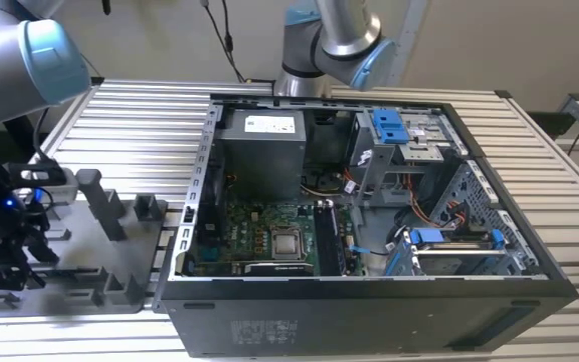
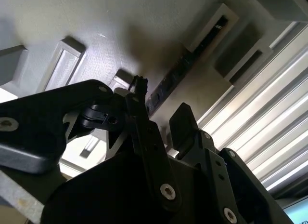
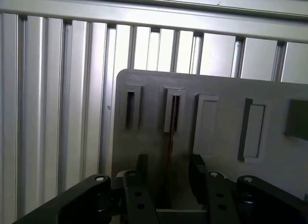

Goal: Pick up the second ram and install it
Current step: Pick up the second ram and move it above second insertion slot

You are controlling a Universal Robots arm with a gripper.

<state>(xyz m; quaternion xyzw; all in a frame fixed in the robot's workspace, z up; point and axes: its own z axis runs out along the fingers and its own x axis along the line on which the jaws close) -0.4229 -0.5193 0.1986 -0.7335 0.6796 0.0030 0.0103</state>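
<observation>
The second ram (image 3: 170, 130) stands on edge in a slot of the grey fixture plate (image 3: 216, 89), seen as a thin dark strip. In the second wrist view the ram (image 2: 179, 73) runs as a long dark stick across the plate. My gripper (image 3: 169, 168) is open and low over the plate, with one black finger on each side of the stick and a small gap to each. The same straddle shows for the gripper (image 2: 161, 113) in the second wrist view. At the exterior view's left, the gripper (image 1: 13, 260) hangs over the fixture plate (image 1: 129, 249).
An open computer case (image 1: 370, 302) lies at the middle and the exterior view's right, with its motherboard (image 1: 269, 234) exposed. Upright pegs (image 1: 93, 200) rise from the fixture plate near my gripper. A second robot arm (image 1: 330, 38) stands behind the case. The table is slatted aluminium (image 1: 139, 121).
</observation>
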